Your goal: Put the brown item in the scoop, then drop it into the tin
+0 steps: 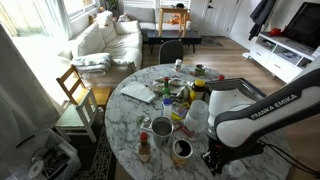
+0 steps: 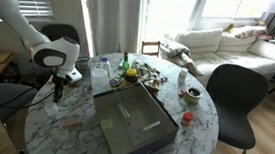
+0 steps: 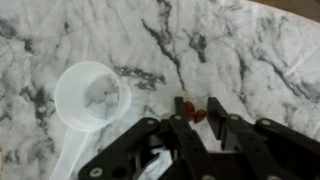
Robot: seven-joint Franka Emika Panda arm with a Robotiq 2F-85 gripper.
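Note:
In the wrist view the small white scoop [image 3: 92, 95] lies on the marble table [image 3: 250, 50], bowl up, with a pale bit inside. The brown item, a small reddish-brown piece, lies on the marble to the right of the scoop. My gripper [image 3: 196, 112] is low over the table, its two black fingers open on either side of the brown item. The gripper also shows in both exterior views [image 1: 213, 160] [image 2: 56, 92]. The silver tin [image 1: 162, 128] stands near the middle of the table.
Bottles, cups and jars [image 1: 185, 95] crowd the middle of the round table. A dark grey tray [image 2: 129, 121] lies at its centre. A red-capped bottle [image 1: 145, 150] and a dark cup [image 1: 181, 150] stand near the table's front edge. Chairs surround the table.

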